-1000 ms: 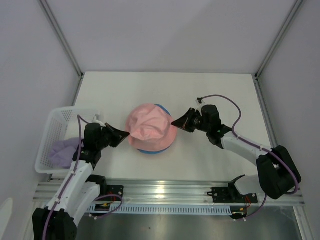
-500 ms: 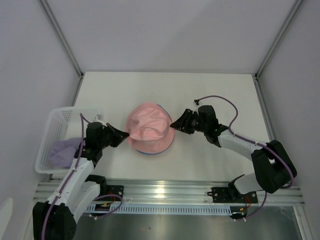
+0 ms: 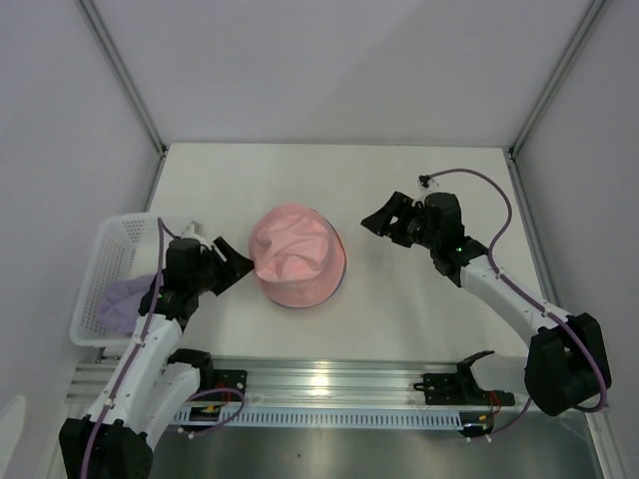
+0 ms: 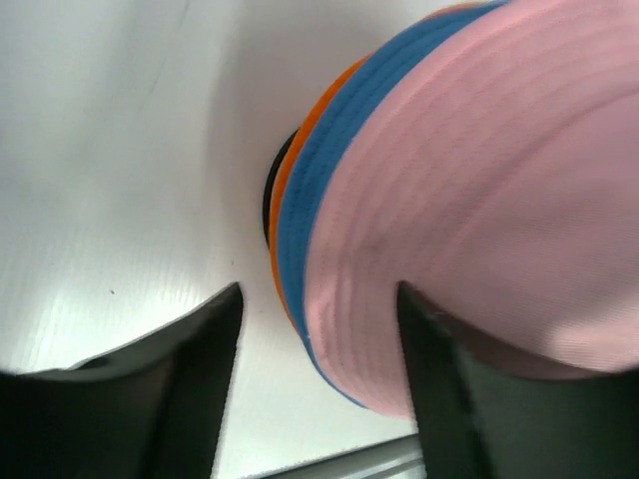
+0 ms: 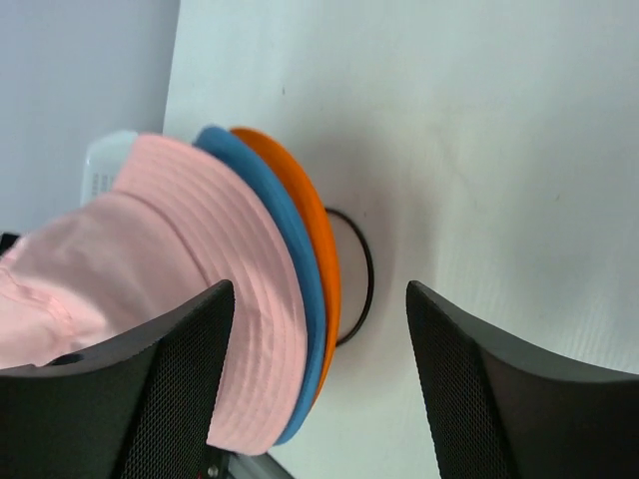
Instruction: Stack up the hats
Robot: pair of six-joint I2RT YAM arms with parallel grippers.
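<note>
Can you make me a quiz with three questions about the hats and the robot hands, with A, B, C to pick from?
1. Where is the purple hat?
A) in the basket
B) on the pile
C) in a gripper

2. How many hats are in the pile?
A) two
B) three
C) four

3. What are the left gripper and right gripper doing?
A) both squeezing a hat
B) both open
C) one shut, one open

Answers:
1 A: it lies inside the basket on the left.
2 B: the pink hat sits over the blue hat and the orange hat.
3 B: each wrist view shows the fingers spread with nothing pinched.
</note>
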